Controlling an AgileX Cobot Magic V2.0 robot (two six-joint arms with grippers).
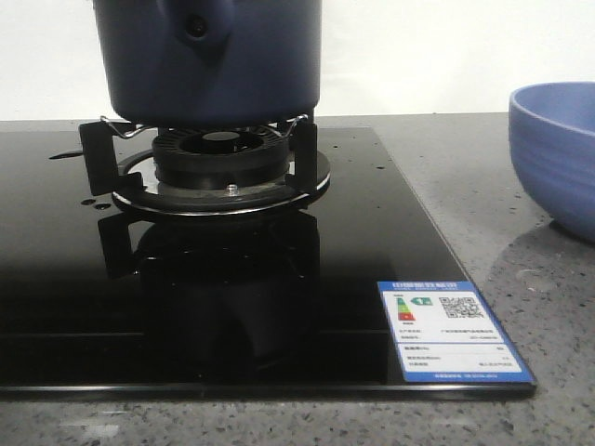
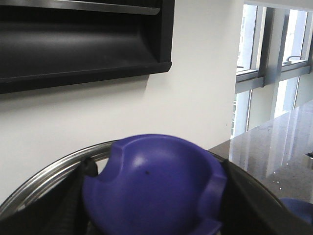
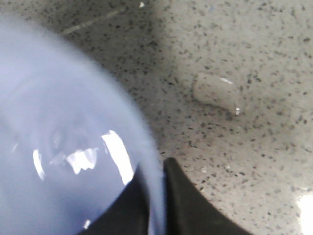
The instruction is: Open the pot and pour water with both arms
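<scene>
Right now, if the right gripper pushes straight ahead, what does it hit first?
The bowl: its rim already sits between the right gripper's fingers. Past it lies only the speckled counter. Depth is unclear in that blurred view.

Front view low, near pot (image 1: 209,60); right wrist close over bowl (image 3: 58,161).

The pot (image 1: 209,60) blocks 12 o'clock above the burner (image 1: 221,167); the bowl (image 1: 556,153) blocks 3 o'clock; grey tabletop (image 1: 465,186) between lies open.
</scene>
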